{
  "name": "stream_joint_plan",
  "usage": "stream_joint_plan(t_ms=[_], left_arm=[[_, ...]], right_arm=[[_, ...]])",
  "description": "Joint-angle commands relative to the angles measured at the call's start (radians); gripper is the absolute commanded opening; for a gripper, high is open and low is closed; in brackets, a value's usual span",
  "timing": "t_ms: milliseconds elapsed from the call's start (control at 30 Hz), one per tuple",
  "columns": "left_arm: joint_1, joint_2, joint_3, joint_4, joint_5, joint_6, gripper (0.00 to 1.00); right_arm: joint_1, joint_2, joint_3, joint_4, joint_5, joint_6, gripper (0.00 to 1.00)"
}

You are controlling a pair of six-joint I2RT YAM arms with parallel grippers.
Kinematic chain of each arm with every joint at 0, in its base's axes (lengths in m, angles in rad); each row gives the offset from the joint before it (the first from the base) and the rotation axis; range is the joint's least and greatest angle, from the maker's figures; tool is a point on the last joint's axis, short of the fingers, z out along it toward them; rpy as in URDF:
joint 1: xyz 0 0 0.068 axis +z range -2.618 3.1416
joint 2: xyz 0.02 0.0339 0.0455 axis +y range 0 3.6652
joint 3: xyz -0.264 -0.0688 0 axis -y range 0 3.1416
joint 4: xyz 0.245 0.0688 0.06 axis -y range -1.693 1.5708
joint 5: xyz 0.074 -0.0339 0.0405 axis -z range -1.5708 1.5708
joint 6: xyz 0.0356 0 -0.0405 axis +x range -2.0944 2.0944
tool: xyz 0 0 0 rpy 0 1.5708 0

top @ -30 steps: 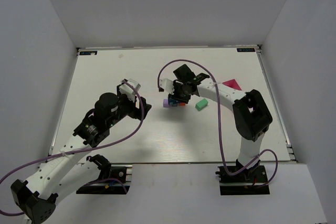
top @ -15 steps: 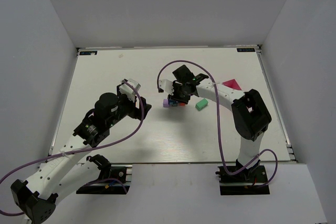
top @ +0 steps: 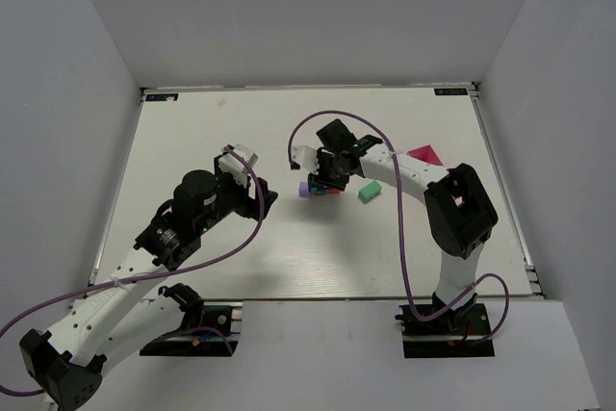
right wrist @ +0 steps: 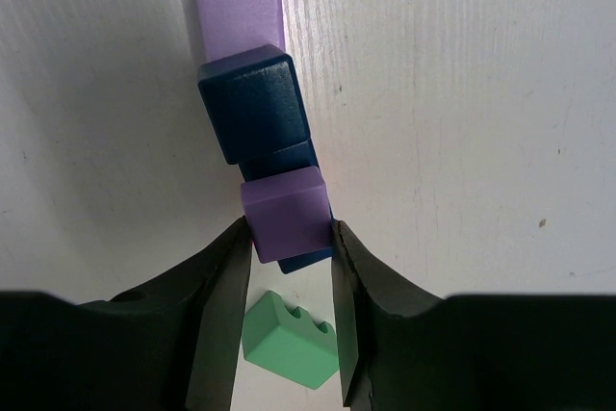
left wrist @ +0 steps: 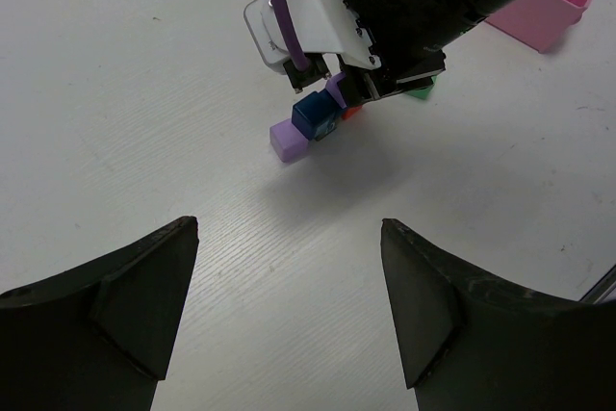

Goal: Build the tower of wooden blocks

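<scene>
- Hardly any change in the last second: only a slight nudge of the right gripper, clenched on a small purple wooden cube.
- Held over the dark blue wooden blocks of the tower, mid white table.
- Green notched wooden block loose just beside.
- Left gripper spread wide, empty, well apart.
- Probably fine alignment; release not yet done.

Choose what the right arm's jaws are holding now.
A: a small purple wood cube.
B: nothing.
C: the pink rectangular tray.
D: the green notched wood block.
A: in the right wrist view the small purple wood cube is pinched between the jaws, while the green notched wood block lies apart, ungripped.
</scene>
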Motion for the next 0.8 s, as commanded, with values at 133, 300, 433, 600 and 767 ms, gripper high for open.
stream_joint_plan(t_ms=[133, 300, 433, 600, 767], left_arm=[[0.005, -0.017, 0.023, -0.005, -0.011, 0.003, 0.86], [0.005, -0.017, 0.023, -0.005, -0.011, 0.003, 0.86], [0.005, -0.017, 0.023, -0.005, -0.011, 0.003, 0.86], [0.005, -0.017, 0.023, -0.005, -0.011, 0.003, 0.86], [0.005, -0.017, 0.023, -0.005, -0.011, 0.003, 0.86]], right_arm=[[0.009, 0.014, 0.032, 0.029, 0.006, -0.004, 0.19], [0.010, 0.019, 0.030, 0.029, 0.010, -0.005, 0.22], [0.012, 0.020, 0.027, 0.026, 0.008, -0.008, 0.25], [0.012, 0.020, 0.027, 0.026, 0.011, -0.008, 0.28], [0.012, 0.019, 0.027, 0.022, 0.014, -0.011, 0.36]])
